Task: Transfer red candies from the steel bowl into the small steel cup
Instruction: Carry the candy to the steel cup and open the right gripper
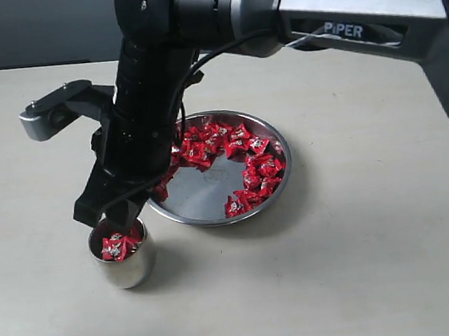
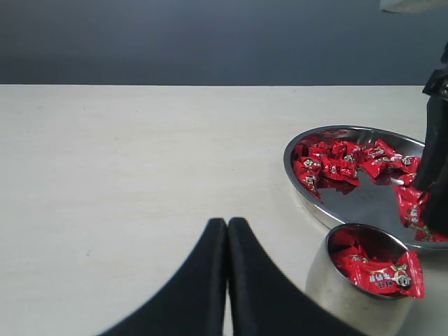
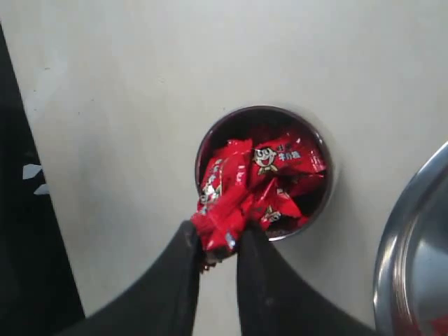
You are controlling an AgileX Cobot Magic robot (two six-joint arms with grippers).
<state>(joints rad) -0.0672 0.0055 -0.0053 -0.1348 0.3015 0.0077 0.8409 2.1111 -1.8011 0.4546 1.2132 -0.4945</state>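
Note:
Several red candies (image 1: 261,168) lie in the steel bowl (image 1: 204,206) at the table's middle, also seen as red candies (image 2: 336,164) in the steel bowl (image 2: 364,203) from the left wrist. The small steel cup (image 1: 129,270) stands just in front-left of the bowl with red candies (image 1: 118,245) inside. My right gripper (image 3: 218,241) hangs directly over the cup (image 3: 329,168), shut on a red candy (image 3: 224,217) pinched at its fingertips. My left gripper (image 2: 227,224) is shut with nothing in it, well above the table.
The right arm's black body (image 1: 144,128) reaches down across the bowl's left rim. A grey bracket (image 1: 50,114) sticks out to its left. The pale table (image 1: 379,264) extends on all sides.

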